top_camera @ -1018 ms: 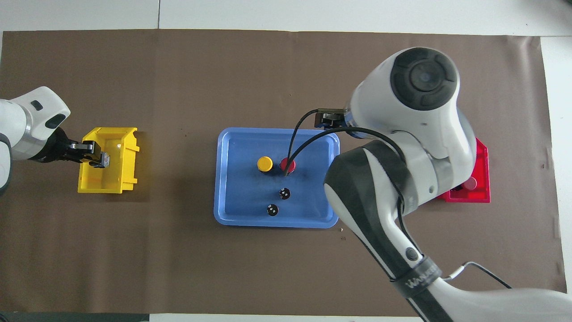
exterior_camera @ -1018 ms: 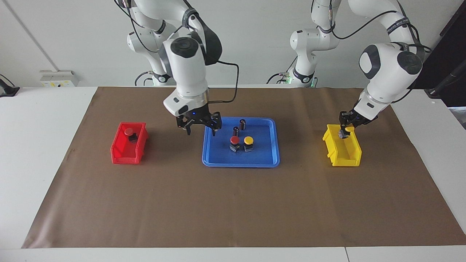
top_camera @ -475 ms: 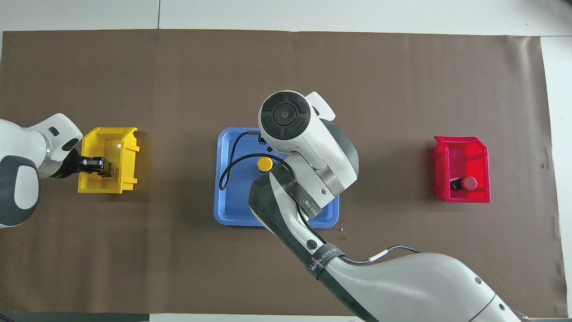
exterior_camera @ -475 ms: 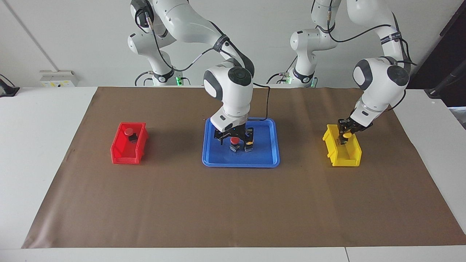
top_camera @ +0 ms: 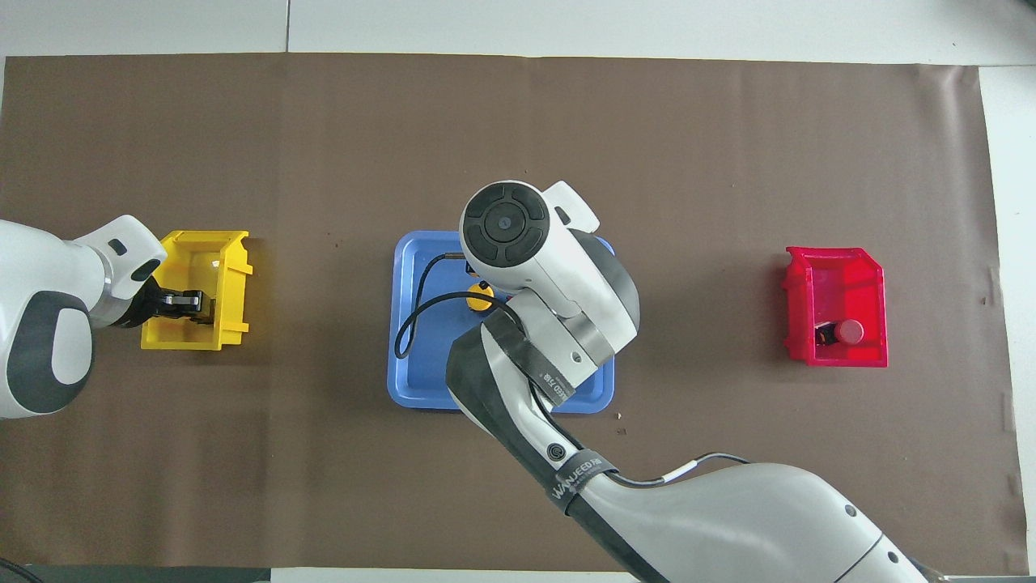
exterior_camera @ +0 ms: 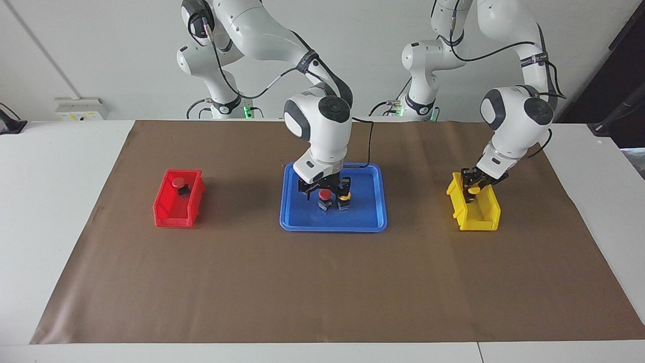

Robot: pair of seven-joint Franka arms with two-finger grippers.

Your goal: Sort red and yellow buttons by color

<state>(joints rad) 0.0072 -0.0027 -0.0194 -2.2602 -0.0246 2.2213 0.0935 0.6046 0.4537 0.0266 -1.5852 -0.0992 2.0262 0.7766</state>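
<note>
The shallow blue plastic tray (exterior_camera: 287, 212) sits mid-mat on the brown paper table cover (exterior_camera: 322, 282) and serves as the landmark here. Down inside it, the right gripper (exterior_camera: 323, 193) has its two black fingers set either side of the red-capped push-button on a stubby black body (exterior_camera: 325, 194), spread much wider than the cap and closing; they do not press it yet. Touching or just beside that one, toward the left arm's end of the tray, stands the yellow-capped push-button on a black body (exterior_camera: 344, 198), its cap partly hidden by a finger. From overhead the right arm's white wrist covers the red cap altogether and leaves most of the yellow cap (top_camera: 478, 301) showing. The part of the tray nearer the robots is masked by the arm in both views.

Well away from the tray, toward the left arm's end of the table, lies the small yellow plastic bin (exterior_camera: 481, 217). The left gripper (exterior_camera: 472, 182) reaches into its end nearer the robots, with a second yellow-capped button (exterior_camera: 472, 190) between the fingers, which are opening to let it go; from overhead this button cannot be made out.

Toward the right arm's end of the table from the tray lies the small red plastic bin (exterior_camera: 166, 214), and in it rests a second red-capped button (exterior_camera: 178, 183), tipped on its side.
</note>
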